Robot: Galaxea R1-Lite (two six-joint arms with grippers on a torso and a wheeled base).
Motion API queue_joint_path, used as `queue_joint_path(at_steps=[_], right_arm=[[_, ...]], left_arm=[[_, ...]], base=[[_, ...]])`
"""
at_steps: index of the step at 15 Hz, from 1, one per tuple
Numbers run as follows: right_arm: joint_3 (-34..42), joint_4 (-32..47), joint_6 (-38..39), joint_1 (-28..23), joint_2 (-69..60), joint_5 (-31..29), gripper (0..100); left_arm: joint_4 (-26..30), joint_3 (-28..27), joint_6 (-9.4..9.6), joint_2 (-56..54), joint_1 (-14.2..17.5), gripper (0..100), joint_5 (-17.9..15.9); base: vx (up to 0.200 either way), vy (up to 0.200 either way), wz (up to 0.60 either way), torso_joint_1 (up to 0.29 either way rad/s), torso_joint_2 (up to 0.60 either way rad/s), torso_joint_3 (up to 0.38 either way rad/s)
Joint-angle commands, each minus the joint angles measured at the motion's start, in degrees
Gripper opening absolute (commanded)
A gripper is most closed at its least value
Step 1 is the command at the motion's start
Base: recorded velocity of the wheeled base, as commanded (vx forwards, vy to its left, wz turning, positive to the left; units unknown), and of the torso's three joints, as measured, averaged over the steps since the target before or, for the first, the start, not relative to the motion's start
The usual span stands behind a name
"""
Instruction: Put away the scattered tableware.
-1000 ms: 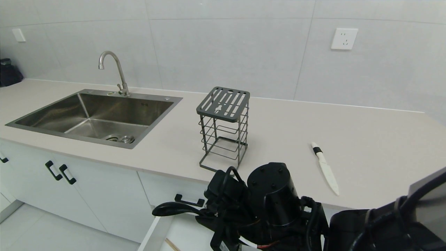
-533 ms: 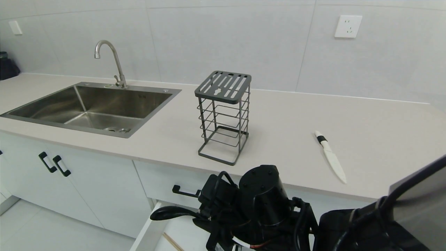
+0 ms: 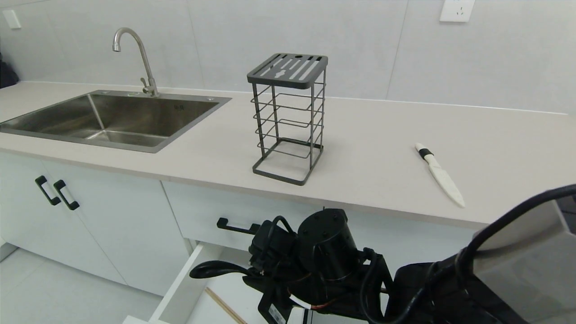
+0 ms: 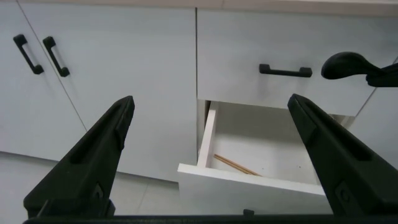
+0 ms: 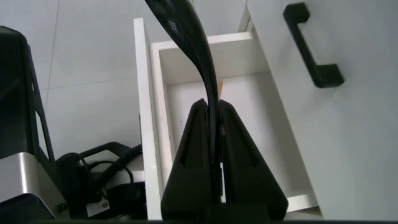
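- Right wrist view: the right gripper [image 5: 214,115] is clamped on the thin handle of a black spoon [image 5: 186,37]. The bowl sticks out beyond the fingertips, above the open drawer [image 5: 144,93].
- The spoon looks light, stiff and smooth. Held this narrowly and far from the bowl, it could probably swivel in the grip.
- A white knife [image 3: 440,174] lies flat on the counter [image 3: 382,148], well apart from the spoon, with its tip towards the front edge.
- I judge the knife rigid, light and perhaps brittle. The handle end beyond the black band is the safe place to take it, though it lies low for a pinch.
- The left gripper [image 4: 211,102] is spread wide and holds nothing, facing the drawer front.
- Counted: one spoon, one knife, one open drawer and one wire knife rack [image 3: 288,117], which stands upright between the sink [image 3: 112,117] and the knife.
- Thin wooden sticks [image 4: 233,165], likely chopsticks, lie in the drawer. I cannot tell whether there is one or two.
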Motion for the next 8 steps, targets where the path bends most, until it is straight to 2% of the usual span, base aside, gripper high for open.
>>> queue_joint_path(at_steps=[1,8], right_arm=[[-0.1,0.0,0.0,0.0,0.7,0.1,0],[-4.7,0.0,0.0,-0.9,5.0,2.6,0]], left_arm=[[0.0,0.0,0.04,0.1,0.0,100,0.0],[0.0,0.0,0.04,0.1,0.0,100,0.0]], base=[[0.0,0.0,0.0,-0.246,0.48,0.232],[0.0,0.0,0.0,-0.252,0.4,0.16]])
